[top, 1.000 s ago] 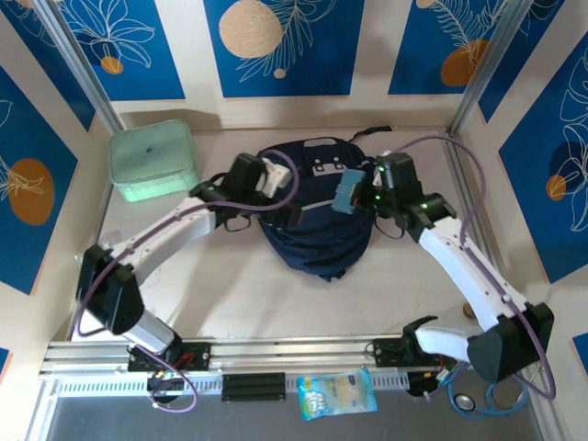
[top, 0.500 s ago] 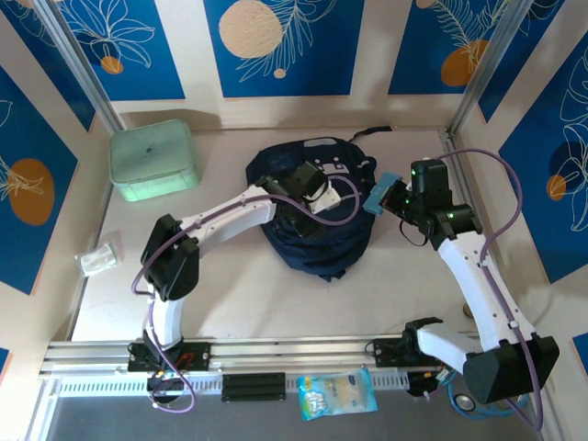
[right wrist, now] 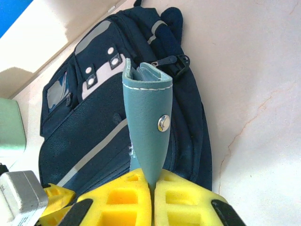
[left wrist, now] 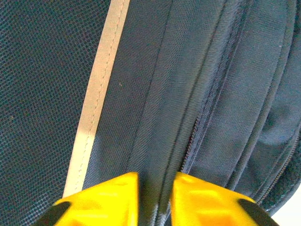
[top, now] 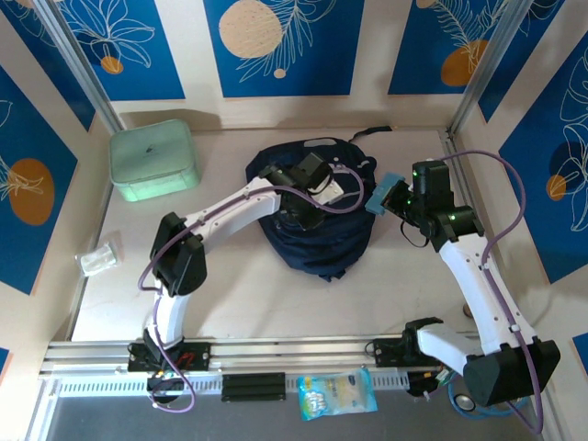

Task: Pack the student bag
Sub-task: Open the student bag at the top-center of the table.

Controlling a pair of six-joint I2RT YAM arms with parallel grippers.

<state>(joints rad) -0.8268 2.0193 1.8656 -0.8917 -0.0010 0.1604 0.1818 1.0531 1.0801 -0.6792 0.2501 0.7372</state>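
The student bag (top: 322, 241) lies in the middle of the table, dark navy with a pale stripe (left wrist: 101, 84) and grey patches (right wrist: 99, 77). My left gripper (top: 309, 213) is down on top of it. Its yellow fingers (left wrist: 113, 200) are closing around a ridge of navy fabric beside a zipper (left wrist: 193, 136), and the gripper (left wrist: 155, 197) is not yet shut on that fold. My right gripper (top: 401, 198) hovers just past the bag's right edge. It (right wrist: 153, 181) is shut on a teal leather pouch (right wrist: 148, 117) with a metal snap, which sticks out toward the bag (right wrist: 84, 136). The pouch (top: 382, 195) hangs in the air.
A mint green lidded box (top: 153, 161) stands at the back left. A small clear plastic item (top: 99, 257) lies by the left wall. A snack packet (top: 337, 393) rests on the front rail between the arm bases. Bare tabletop (top: 230, 294) lies in front of the bag.
My left arm has come down and a little to the right over the bag and its jaws are closing on the fabric. My right arm has drawn the teal pouch from over the bag to its right.
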